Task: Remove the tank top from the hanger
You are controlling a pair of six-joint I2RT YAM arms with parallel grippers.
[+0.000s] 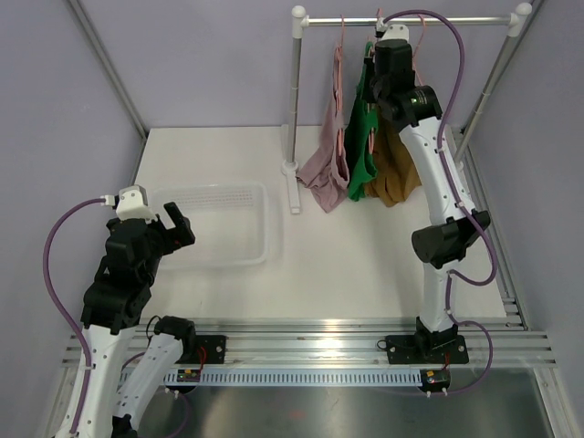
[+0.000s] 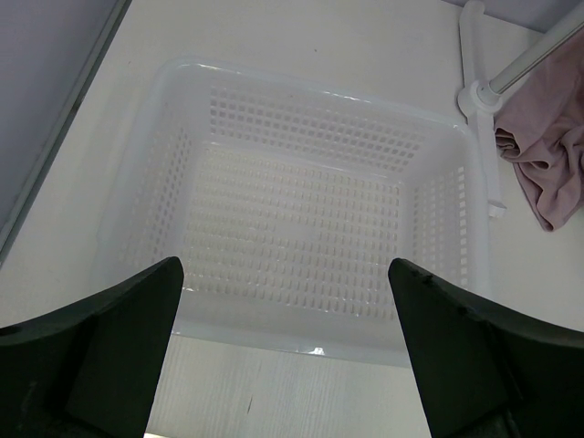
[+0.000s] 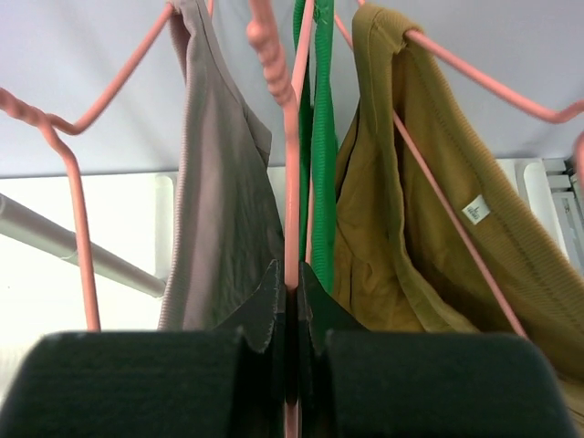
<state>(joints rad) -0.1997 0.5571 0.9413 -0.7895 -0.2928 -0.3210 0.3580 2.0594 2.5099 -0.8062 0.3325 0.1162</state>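
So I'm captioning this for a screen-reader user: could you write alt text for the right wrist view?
The right gripper is shut on the thin wire of a pink hanger. A green tank top hangs just beyond it, with a mauve top at picture left and a mustard top at picture right, each on its own pink hanger.

Right arm [image 1: 440,178] extended high, right tool [image 3: 292,297] pinched closed; left tool [image 2: 285,274] fully spread, angled down.
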